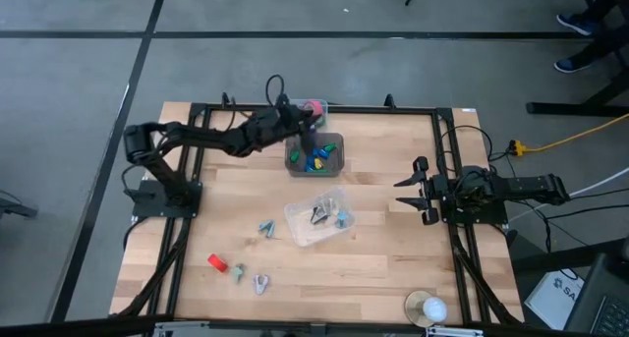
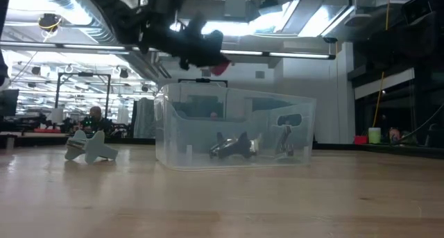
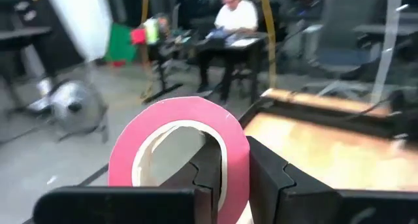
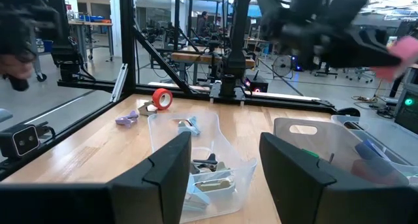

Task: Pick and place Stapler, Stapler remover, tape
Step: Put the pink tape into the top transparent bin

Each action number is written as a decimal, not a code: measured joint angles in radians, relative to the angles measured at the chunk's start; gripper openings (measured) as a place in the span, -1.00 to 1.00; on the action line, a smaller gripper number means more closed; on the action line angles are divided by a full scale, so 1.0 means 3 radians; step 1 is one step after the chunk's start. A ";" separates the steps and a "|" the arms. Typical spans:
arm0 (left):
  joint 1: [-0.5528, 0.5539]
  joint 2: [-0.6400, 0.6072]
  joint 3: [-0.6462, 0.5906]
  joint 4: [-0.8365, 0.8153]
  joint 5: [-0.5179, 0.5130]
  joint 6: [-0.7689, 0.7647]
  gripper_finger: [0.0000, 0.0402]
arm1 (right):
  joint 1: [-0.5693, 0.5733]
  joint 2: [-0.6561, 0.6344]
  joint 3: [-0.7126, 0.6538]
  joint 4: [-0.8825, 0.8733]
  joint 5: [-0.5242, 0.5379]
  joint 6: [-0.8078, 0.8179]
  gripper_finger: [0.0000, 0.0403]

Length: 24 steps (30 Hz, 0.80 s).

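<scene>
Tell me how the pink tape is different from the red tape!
The pink tape is up in the air, pinched by the left gripper above the clear bin behind the grey one; the red tape lies on the table, untouched. The pink one looks lighter in colour. Both are ring-shaped rolls.

The pale wooden surface (image 1: 393, 229) is showing smooth grain, the clear plastic tub (image 2: 236, 130) is gleaming glossy, and the pink tape (image 3: 179, 152) is looking matt around its papery white core between matt black gripper fingers (image 3: 271, 175).
</scene>
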 joint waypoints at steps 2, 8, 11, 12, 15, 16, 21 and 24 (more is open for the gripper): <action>0.0123 0.0041 0.0016 -0.0129 -0.0005 -0.0124 -0.78 | 0.0001 0.0000 0.0000 0.0000 0.0000 0.0000 -0.07; 0.0450 0.0052 0.0018 -0.0821 -0.0005 -0.0780 -0.77 | 0.0001 0.0000 0.0000 0.0000 0.0000 0.0000 -0.07; 0.0561 0.0052 0.0018 -0.1162 0.0000 -0.0921 -0.75 | 0.0001 0.0000 0.0000 0.0000 0.0000 0.0000 -0.07; 0.0591 0.0052 0.0018 -0.1266 0.0001 -0.0948 -0.75 | 0.0000 -0.0001 0.0000 0.0000 0.0000 0.0000 -0.07; 0.0659 0.0052 0.0005 -0.1403 0.0002 -0.0955 -0.75 | 0.0000 -0.0001 0.0000 0.0000 0.0000 0.0000 -0.07; 0.0671 0.0052 0.0005 -0.1402 0.0010 -0.0962 -0.74 | 0.0001 0.0000 0.0000 0.0000 0.0000 0.0001 -0.07; 0.0685 0.0051 0.0005 -0.1378 0.0112 -0.0960 -0.66 | 0.0000 -0.0001 0.0000 0.0000 0.0000 0.0000 -0.07; 0.0686 0.0051 0.0005 -0.1379 0.0087 -0.0958 -0.57 | 0.0000 -0.0001 0.0000 0.0000 0.0000 0.0000 -0.07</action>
